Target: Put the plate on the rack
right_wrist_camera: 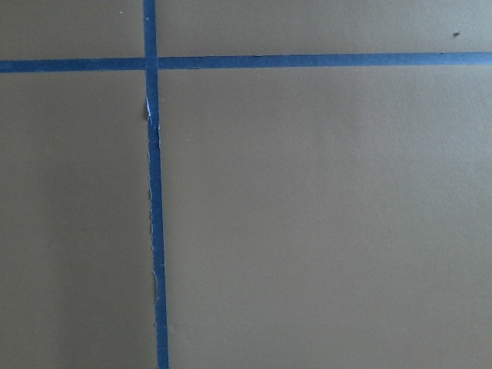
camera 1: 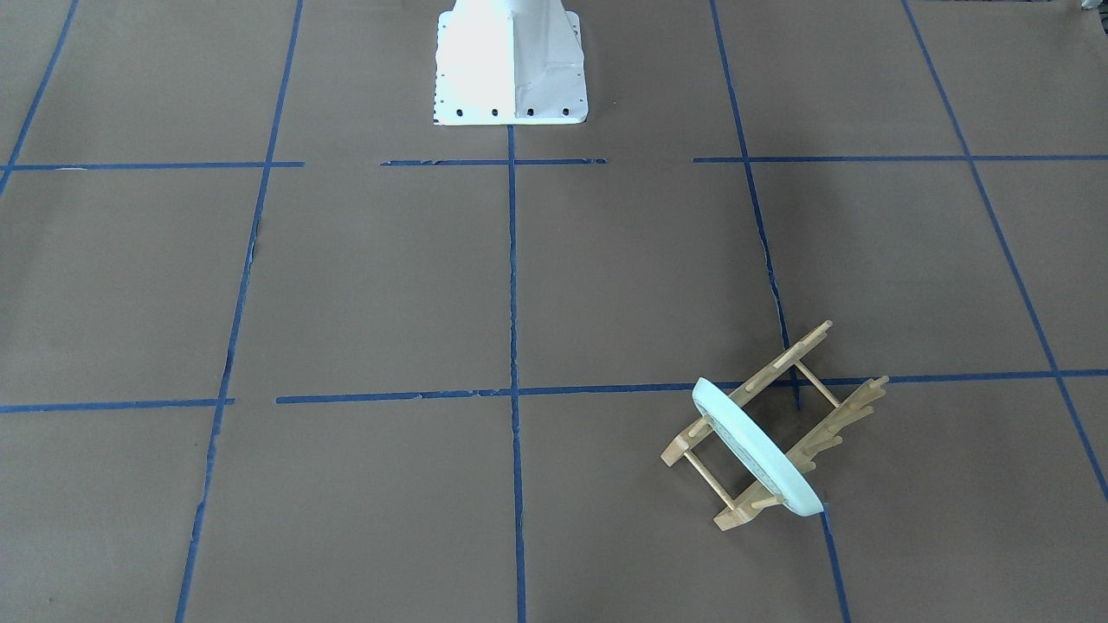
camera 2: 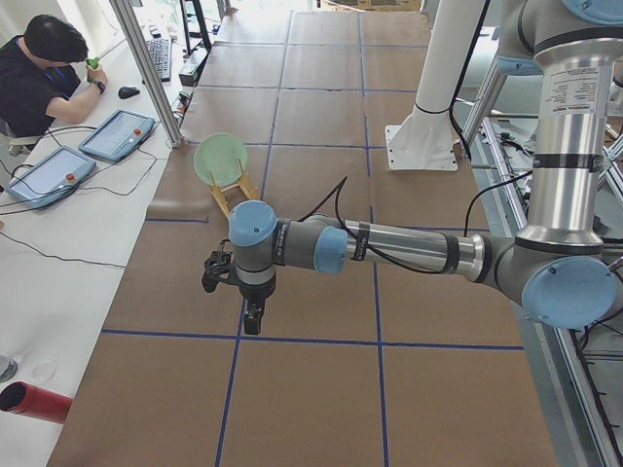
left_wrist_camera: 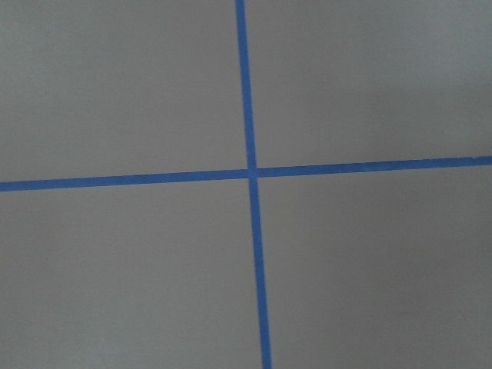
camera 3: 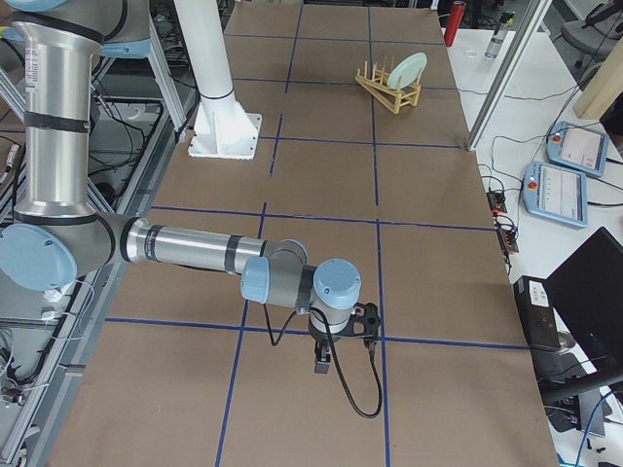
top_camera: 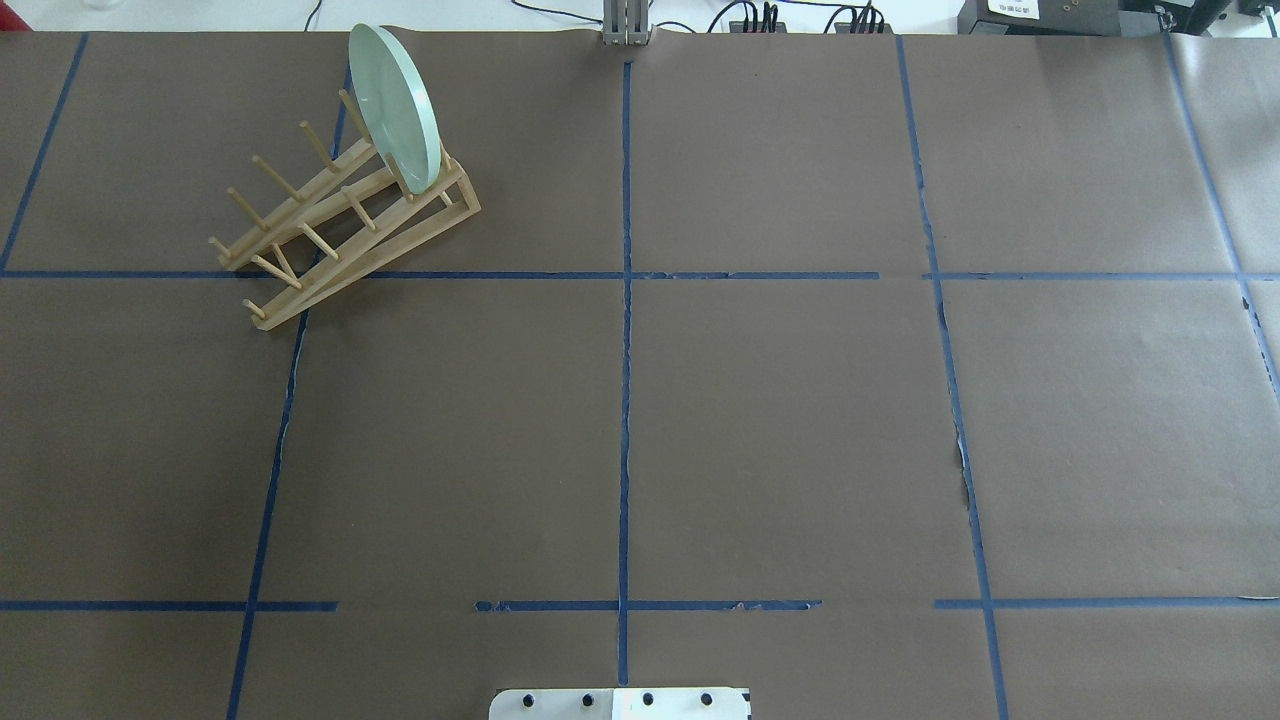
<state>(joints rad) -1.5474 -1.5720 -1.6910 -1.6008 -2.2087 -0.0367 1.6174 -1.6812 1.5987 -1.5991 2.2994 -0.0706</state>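
Note:
The pale mint-green plate (top_camera: 395,105) stands on edge between the pegs at one end of the light wooden rack (top_camera: 300,205), at the far left of the table. It leans slightly. In the front-facing view the plate (camera 1: 757,450) and rack (camera 1: 853,414) sit low on the right. Both arms are clear of them. The left gripper (camera 2: 251,316) shows only in the exterior left view and the right gripper (camera 3: 321,365) only in the exterior right view. Each hangs empty above the brown paper, and I cannot tell whether it is open or shut. Both wrist views show only paper and blue tape.
Brown paper with a blue tape grid covers the table. The white robot base (camera 1: 511,61) stands at the robot's edge. An operator (camera 2: 39,68) sits by teach pendants (camera 2: 117,134) beyond the far edge. A red cylinder (camera 2: 39,401) stands on the side bench.

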